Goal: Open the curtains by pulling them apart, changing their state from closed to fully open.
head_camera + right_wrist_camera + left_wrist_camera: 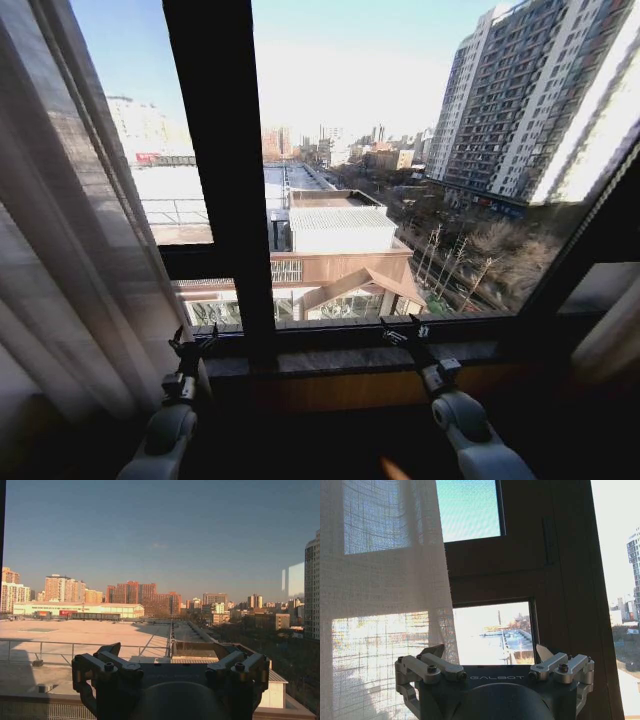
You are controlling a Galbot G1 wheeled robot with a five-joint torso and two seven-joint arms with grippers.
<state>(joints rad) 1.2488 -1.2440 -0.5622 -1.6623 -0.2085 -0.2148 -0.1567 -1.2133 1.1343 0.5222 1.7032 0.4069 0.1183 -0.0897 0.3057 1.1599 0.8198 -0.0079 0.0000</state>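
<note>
The curtains (pixel 70 250) hang bunched at the far left side of the window (pixel 400 150), with a small bit of cloth (pixel 610 335) at the right edge, so the glass in the middle is bare. The left gripper (pixel 195 343) is low by the window sill (pixel 350 358), just beside the left curtain's edge, its fingers (pixel 434 652) spread apart and holding nothing. The right gripper (pixel 405 331) sits low at the sill near the middle, also spread wide and empty.

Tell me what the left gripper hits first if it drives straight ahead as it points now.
Probably the dark window frame: the left gripper, jaws open, faces it, with the sheer curtain edge just beside one finger. Depth is unclear.
</note>
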